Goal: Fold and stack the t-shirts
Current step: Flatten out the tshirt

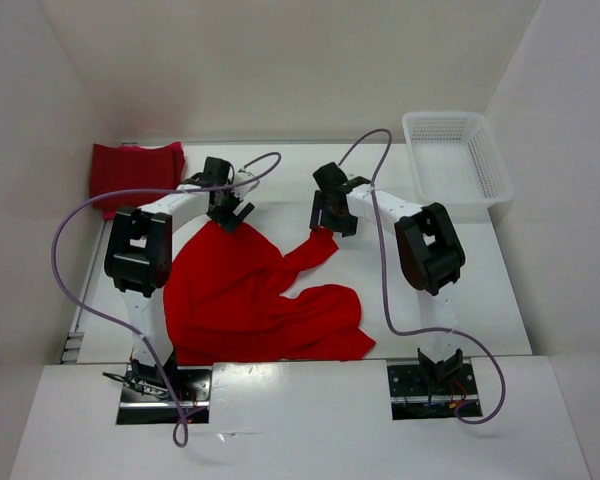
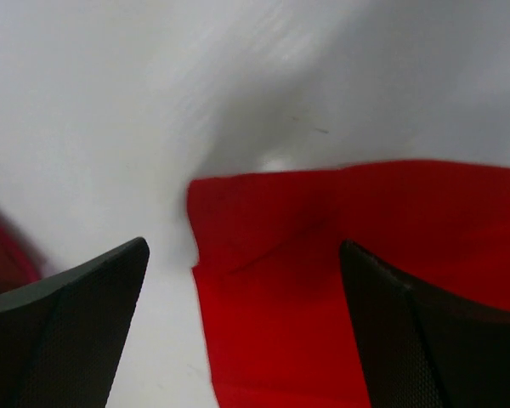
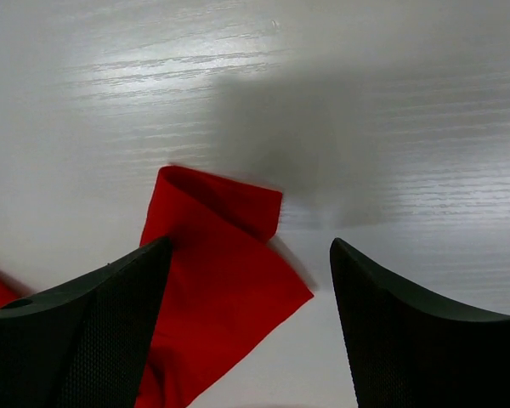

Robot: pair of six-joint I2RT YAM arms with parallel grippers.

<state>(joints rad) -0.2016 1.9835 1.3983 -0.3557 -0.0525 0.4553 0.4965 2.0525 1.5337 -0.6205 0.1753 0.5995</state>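
A bright red t-shirt point(image 1: 245, 295) lies crumpled and spread on the white table between the arms. A folded darker red t-shirt point(image 1: 132, 172) lies at the far left. My left gripper point(image 1: 230, 215) is open just above the bright shirt's far corner, whose edge shows between the fingers in the left wrist view point(image 2: 280, 280). My right gripper point(image 1: 328, 228) is open above the shirt's sleeve end point(image 1: 318, 248); in the right wrist view that folded sleeve point(image 3: 221, 263) lies between the fingers, nearer the left one. Only two shirts are in view.
A white plastic mesh basket point(image 1: 455, 155) stands empty at the far right corner. White walls close in the table on the left, back and right. Purple cables loop over both arms.
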